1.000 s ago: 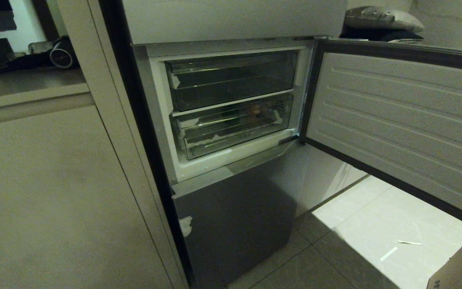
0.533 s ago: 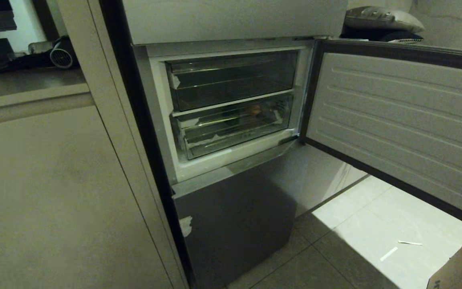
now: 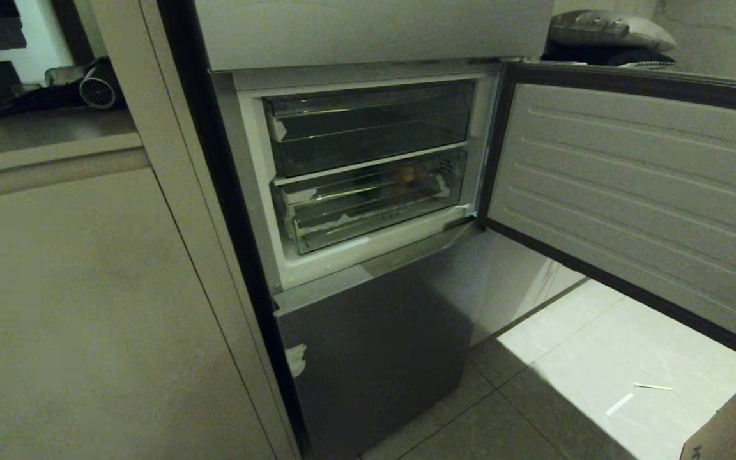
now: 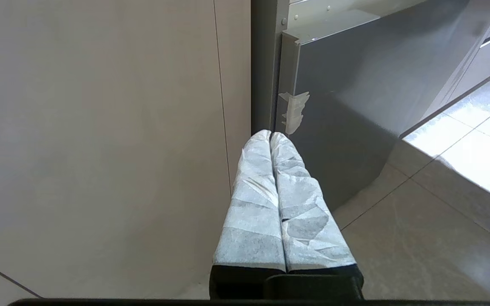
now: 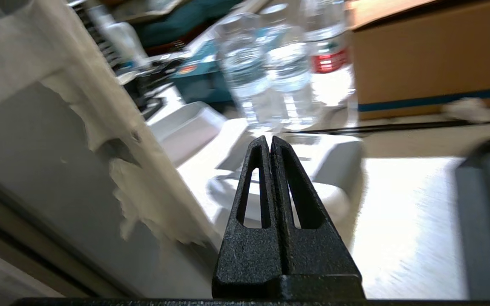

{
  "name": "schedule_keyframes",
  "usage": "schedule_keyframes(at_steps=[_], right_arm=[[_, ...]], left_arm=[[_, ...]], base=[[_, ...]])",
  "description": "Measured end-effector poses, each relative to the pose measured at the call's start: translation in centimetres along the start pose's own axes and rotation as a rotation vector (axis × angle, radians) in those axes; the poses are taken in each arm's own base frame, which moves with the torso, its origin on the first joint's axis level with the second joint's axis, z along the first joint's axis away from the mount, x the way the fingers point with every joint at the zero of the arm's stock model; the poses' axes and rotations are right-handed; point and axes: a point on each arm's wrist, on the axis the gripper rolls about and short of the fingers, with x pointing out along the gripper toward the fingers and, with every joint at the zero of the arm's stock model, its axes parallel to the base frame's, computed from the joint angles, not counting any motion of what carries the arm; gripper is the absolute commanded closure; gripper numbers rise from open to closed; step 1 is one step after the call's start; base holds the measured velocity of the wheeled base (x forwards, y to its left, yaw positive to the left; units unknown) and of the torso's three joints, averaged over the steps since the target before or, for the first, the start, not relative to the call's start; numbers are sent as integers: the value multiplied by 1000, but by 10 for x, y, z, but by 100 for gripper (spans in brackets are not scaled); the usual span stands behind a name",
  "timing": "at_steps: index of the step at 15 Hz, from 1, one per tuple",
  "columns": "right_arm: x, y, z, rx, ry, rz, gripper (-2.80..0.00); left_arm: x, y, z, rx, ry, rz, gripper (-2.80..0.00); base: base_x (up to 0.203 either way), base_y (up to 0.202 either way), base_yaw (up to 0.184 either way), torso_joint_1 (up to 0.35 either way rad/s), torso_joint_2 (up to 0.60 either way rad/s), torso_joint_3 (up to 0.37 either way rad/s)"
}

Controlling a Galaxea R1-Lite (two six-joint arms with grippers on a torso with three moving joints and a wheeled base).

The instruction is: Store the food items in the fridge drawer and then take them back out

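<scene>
Pale floor tiles fill the lower right of the head frame, with a grey fridge standing mid-frame and its ribbed white fridge door (image 3: 636,191) swung wide to the right. You see two bins in the open compartment: a darker smoky shallow bin (image 3: 368,124) above, and below it the wide clear plastic fridge drawer (image 3: 368,201) with white tape scraps on its front corners. It sits pushed in. One small round orange-brown fruit-like ball (image 3: 406,174) shows through the clear front, towards the drawer's back right; no other food is visible.

You appear to be at the turn between storing and taking back out. Neither arm shows in the head frame. The left end effector (image 4: 270,136), its paper-wrapped fingers pressed together and holding nothing, points at the lower grey fridge panel in the left wrist frame. The right end effector (image 5: 269,142), bare black fingers also together and empty, faces blurred clear bottles (image 5: 270,63), three by a rough count, and one brown cardboard box (image 5: 432,59).

Next you would likely bring the right end effector to the drawer front, pull the drawer out, then part the fingers over the ball.
</scene>
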Motion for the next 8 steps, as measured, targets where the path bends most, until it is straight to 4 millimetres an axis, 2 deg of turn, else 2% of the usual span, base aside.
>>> schedule_keyframes(at_steps=[8], right_arm=[[21, -10, -6, 7, 55, 157, 0]], left_arm=[[0, 0, 0, 0, 0, 0, 0]], base=[[0, 0, 0, 0, 0, 0]])
